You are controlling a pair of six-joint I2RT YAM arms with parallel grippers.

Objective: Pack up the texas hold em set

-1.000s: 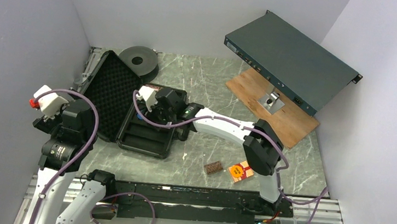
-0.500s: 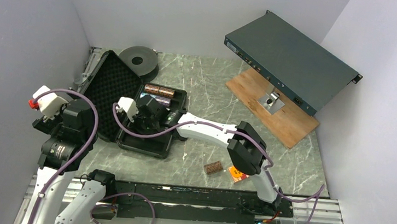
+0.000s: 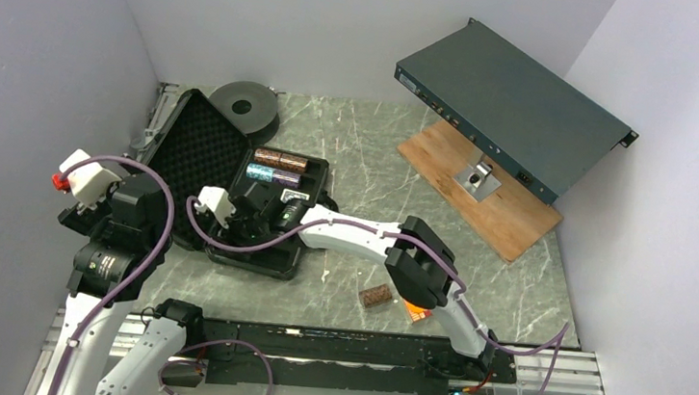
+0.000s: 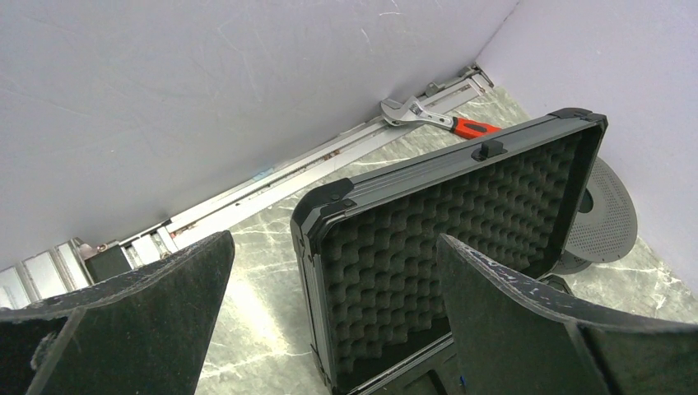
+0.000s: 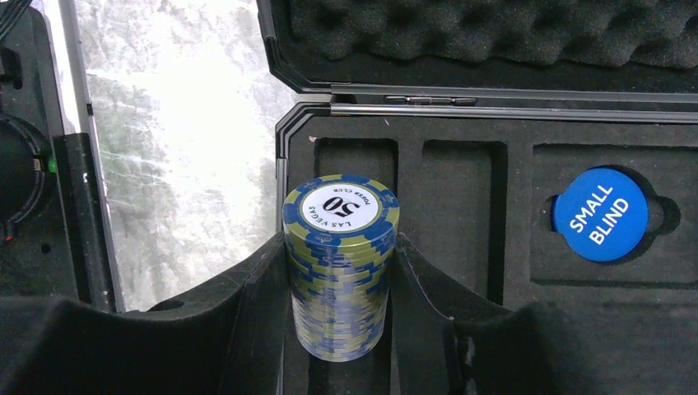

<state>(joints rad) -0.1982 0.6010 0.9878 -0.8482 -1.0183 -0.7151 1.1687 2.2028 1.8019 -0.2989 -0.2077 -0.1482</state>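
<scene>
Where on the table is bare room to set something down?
Bare marble lies between the open black plastic briefcase and the brown wooden board. Crowded over the briefcase: the right fingers hold a blue-green chip stack.

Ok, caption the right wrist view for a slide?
Right gripper holds a blue-and-green chip stack over the open case tray, near the SMALL BLIND button.

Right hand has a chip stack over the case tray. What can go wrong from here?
1. The right hand grips the chip stack by its sides only; a knock on a slot edge of the case could spill loose chips.
2. The stack sits near the tray's corner, so it may miss the empty slot and land on the rim.
</scene>
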